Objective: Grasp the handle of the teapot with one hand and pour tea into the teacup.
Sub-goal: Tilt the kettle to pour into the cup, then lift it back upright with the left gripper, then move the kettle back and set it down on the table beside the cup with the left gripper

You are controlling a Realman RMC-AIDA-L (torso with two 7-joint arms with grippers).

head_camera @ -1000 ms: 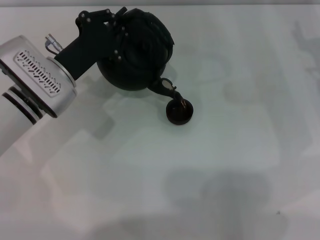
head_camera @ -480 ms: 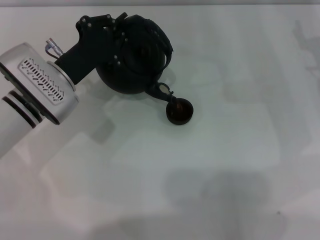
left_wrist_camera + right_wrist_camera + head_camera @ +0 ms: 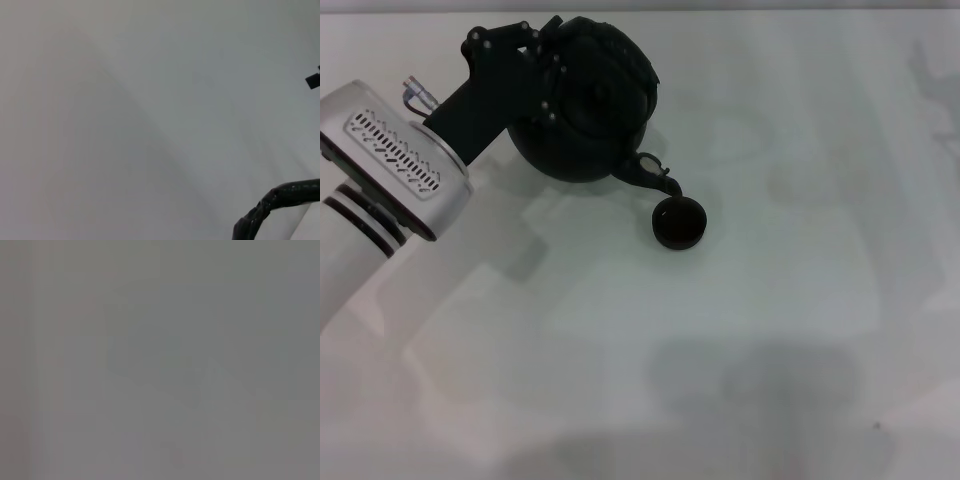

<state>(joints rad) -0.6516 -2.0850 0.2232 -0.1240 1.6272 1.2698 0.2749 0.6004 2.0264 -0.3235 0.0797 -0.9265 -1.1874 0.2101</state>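
Teapot [image 3: 588, 105] position: far left part of the white desk [image 3: 770, 320], tilted with its spout pointing down and to the right. The spout tip sits just above the far rim of the cup [image 3: 679, 222], which stands upright on the desk just right of and nearer than the pot. Whether liquid is running from the spout cannot be made out from the head view.

Left hand [image 3: 545, 55]: at the top of the pot, reaching in from the left on a black wrist link and a silver arm segment [image 3: 395, 160]. Its fingers are closed on the handle [image 3: 620, 50], which arches over the pot's upper side; the exact finger gap is probably hidden by the dark pot behind it. The pot appears carried by this grip alone, with its shadow falling on the desk below and to the left.

Left wrist view: a short length of the dark, rough-wrapped handle [image 3: 280, 197] curves in at one corner against the plain desk surface. Just the tip of a black finger shows there, at the right edge.

Right hand: not visible in the head view. The right wrist view shows only a uniform grey field.
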